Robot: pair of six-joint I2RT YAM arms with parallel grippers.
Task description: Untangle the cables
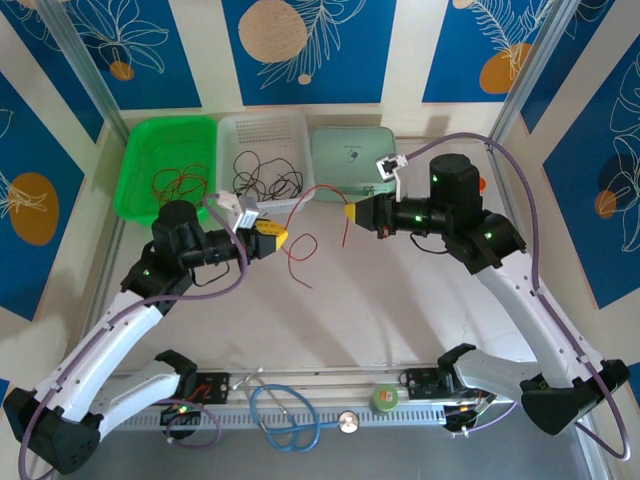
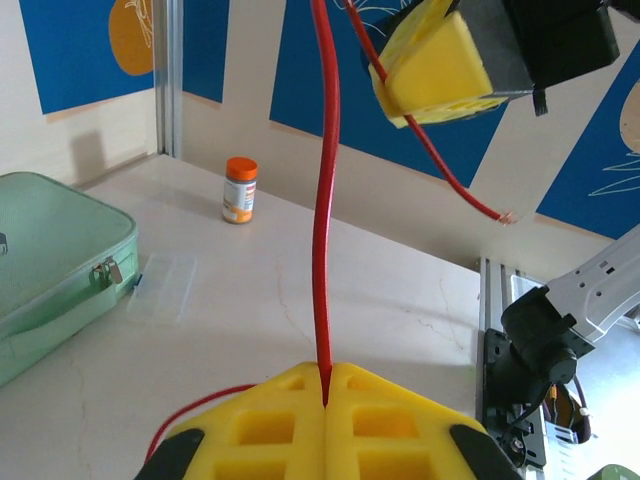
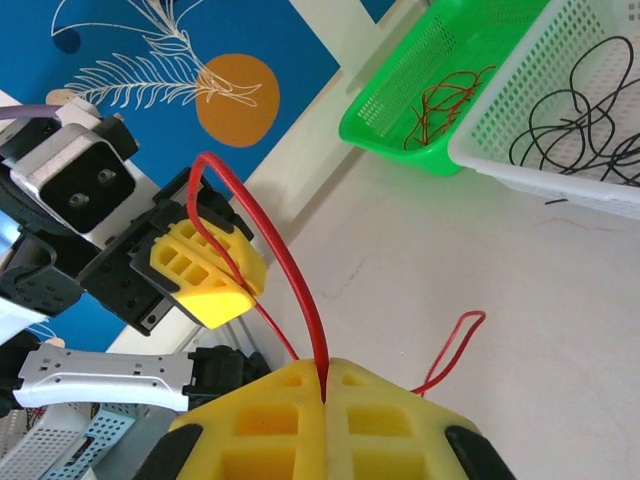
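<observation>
Both are clenched on one red cable [image 2: 322,200] — the left end effector [image 2: 327,372] and the right end effector [image 3: 323,372] face each other above the middle of the counter [image 1: 400,310]. The cable arches between them, its loose tails dangling toward six o'clock. I'd say the step wants the right grip to let go while the left keeps hold, watching that the tails don't snag. After that it likely belongs in the green basket [image 1: 150,145] at ten o'clock — with the other red cables [image 1: 180,183].
</observation>
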